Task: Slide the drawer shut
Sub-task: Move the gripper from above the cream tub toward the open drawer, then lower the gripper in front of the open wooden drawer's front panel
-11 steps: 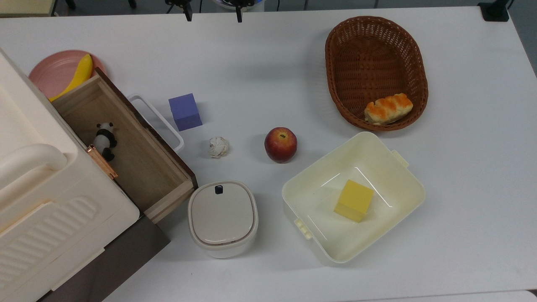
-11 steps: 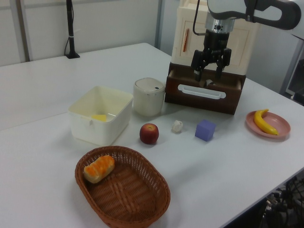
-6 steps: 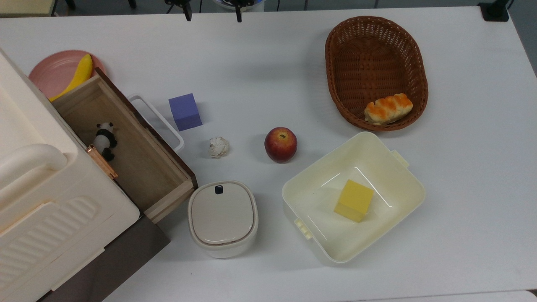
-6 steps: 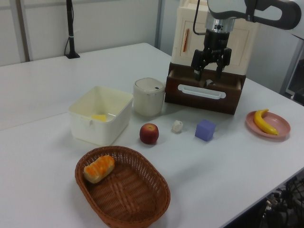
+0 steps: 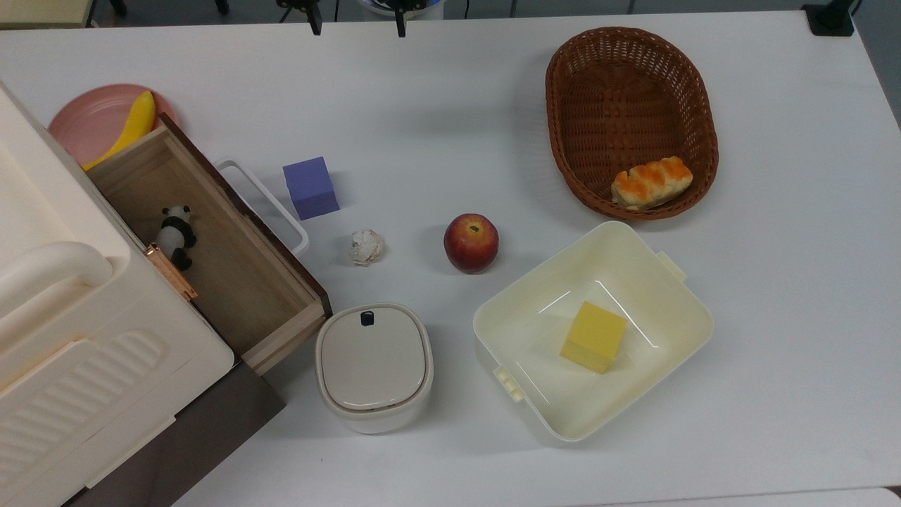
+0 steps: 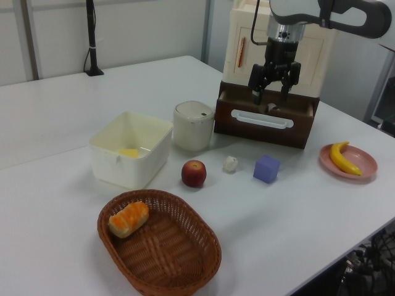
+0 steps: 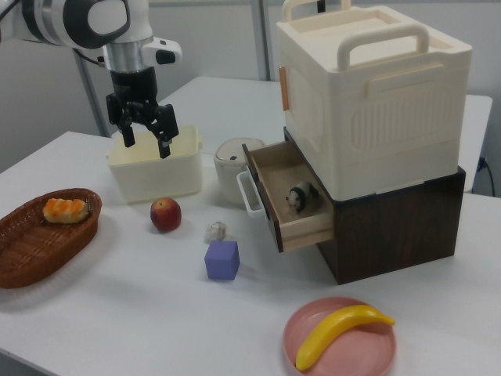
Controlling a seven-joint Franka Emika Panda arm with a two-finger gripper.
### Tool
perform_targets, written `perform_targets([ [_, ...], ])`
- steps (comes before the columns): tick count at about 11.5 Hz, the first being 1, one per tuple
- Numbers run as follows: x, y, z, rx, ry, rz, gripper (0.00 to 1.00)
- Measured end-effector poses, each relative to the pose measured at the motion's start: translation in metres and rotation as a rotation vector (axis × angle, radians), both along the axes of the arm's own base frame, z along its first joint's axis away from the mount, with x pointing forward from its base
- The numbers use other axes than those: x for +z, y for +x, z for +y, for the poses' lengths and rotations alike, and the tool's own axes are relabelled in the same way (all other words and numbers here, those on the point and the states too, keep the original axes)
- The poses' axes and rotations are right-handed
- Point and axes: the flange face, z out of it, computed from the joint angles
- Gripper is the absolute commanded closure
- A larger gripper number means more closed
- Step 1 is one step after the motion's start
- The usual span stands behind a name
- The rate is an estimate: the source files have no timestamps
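Drawer (image 7: 288,205) open, gripper (image 7: 143,129) aloft and well short of it.
Fingers spread, holding nothing; the drawer juts from the cabinet (image 7: 368,149) toward the right view's left, handle (image 7: 250,192) facing the gripper, panda (image 7: 299,197) inside.

The white table (image 5: 450,84) holds a cabinet (image 5: 84,366), basket (image 5: 697,113), tub (image 5: 676,296), lidded pot (image 5: 373,366), apple (image 5: 471,243), purple cube (image 5: 310,187) (plus 1 pink plate (image 5: 88,123)).
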Motion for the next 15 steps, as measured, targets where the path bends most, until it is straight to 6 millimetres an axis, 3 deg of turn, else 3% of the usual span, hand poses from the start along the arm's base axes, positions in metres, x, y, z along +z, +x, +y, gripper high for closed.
perform_targets([
  [1,0.000,0.000,0.000,0.000,0.000,0.000,0.21],
  [2,0.000,0.000,0.000,0.000,0.000,0.000,0.74],
  [3,0.000,0.000,0.000,0.001,0.000,0.000,0.96],
  [11,-0.004,0.004,0.002,0.005,0.000,-0.015,0.97],
  [15,-0.025,0.010,0.001,-0.099,0.036,-0.026,0.96],
])
